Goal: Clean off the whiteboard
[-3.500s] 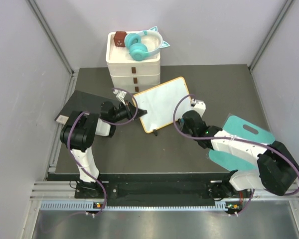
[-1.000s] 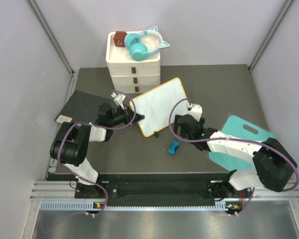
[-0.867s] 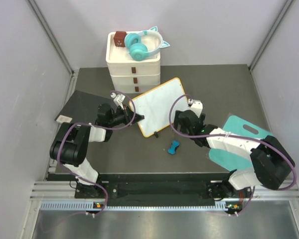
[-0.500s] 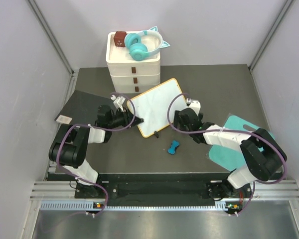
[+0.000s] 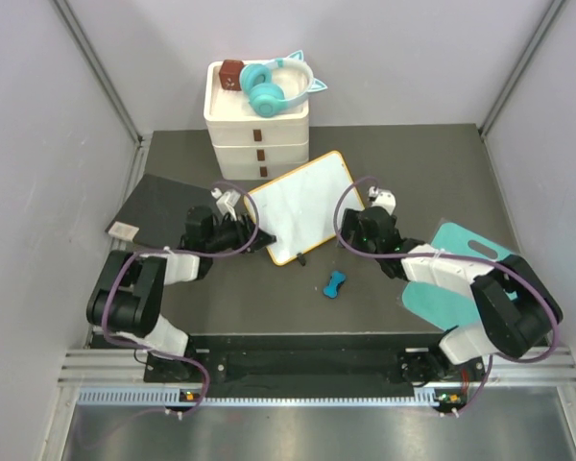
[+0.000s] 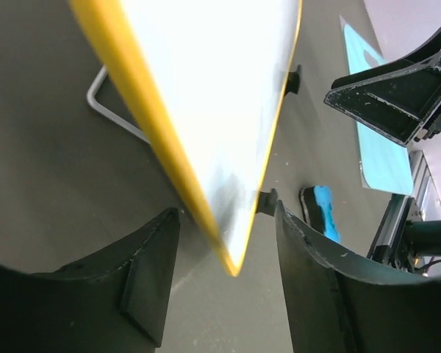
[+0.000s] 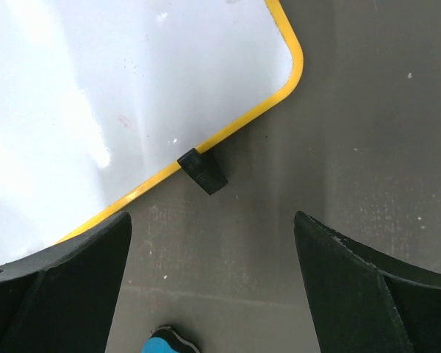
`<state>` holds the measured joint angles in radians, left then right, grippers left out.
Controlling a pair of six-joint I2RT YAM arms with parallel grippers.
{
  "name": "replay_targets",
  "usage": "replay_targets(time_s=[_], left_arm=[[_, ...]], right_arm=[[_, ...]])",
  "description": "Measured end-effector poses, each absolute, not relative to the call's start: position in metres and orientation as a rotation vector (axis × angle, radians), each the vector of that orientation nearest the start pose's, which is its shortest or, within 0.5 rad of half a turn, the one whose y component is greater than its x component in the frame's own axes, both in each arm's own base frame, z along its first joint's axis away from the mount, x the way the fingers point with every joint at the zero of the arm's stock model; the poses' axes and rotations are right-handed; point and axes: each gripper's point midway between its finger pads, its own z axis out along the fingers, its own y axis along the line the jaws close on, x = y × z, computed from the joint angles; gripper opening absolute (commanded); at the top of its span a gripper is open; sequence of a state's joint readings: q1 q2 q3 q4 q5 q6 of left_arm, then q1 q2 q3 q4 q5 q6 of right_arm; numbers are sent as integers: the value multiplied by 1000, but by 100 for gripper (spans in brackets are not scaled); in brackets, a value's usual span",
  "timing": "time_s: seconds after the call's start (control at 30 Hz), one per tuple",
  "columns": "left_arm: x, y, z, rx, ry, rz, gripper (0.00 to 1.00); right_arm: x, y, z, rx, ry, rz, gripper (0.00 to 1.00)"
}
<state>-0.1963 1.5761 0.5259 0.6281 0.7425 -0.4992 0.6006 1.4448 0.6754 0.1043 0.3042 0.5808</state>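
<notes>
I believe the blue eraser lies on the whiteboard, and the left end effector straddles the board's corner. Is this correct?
Not quite. The top view shows the eraser on the table, in front of the whiteboard, not on it. The left end effector does straddle the board's corner.

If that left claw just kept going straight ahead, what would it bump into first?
The whiteboard: its yellow-framed corner sits right between the open jaws of the left gripper, seemingly not touching them.

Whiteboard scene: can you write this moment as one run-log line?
left hand: open, straddling corner of whiteboard | right hand: open, empty, by its near-right edge | blue eraser: lying loose, unheld
</notes>
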Motion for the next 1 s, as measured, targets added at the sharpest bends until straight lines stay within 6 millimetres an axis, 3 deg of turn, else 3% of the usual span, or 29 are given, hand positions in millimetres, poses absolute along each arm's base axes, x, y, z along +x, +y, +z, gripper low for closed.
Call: replay_targets(time_s=[0.13,0.2,0.27,0.3,0.33,0.37,0.4,0.5,0.73,0.87,1.0], left_arm=[[309,-193,104,189,2008,-1139,67],[303,-188,111,167,1995,-1107,67],[299,-182,119,139,1981,-1072,58],[296,-179,121,118,1981,-1054,50],[293,-175,124,97,1979,-1036,15],[290,-172,126,75,1978,-1017,1],[286,-168,127,51,1982,-1003,0],[273,-158,134,8,1973,-954,0],[244,-156,141,-37,1963,-955,0],[228,-163,117,-77,2028,-991,0],[209,-178,75,-119,2184,-992,0]], right_arm=[[329,187,83,147,2170,342,84],[330,186,88,154,2154,349,69],[330,183,89,157,2146,348,57],[331,182,89,166,2147,346,38],[331,180,88,172,2148,342,27],[332,177,88,187,2147,341,18],[333,175,88,185,2146,334,0],[338,167,81,221,2159,312,0],[350,149,38,286,2280,189,0],[359,153,24,295,2317,168,0],[375,163,25,295,2305,191,0]])
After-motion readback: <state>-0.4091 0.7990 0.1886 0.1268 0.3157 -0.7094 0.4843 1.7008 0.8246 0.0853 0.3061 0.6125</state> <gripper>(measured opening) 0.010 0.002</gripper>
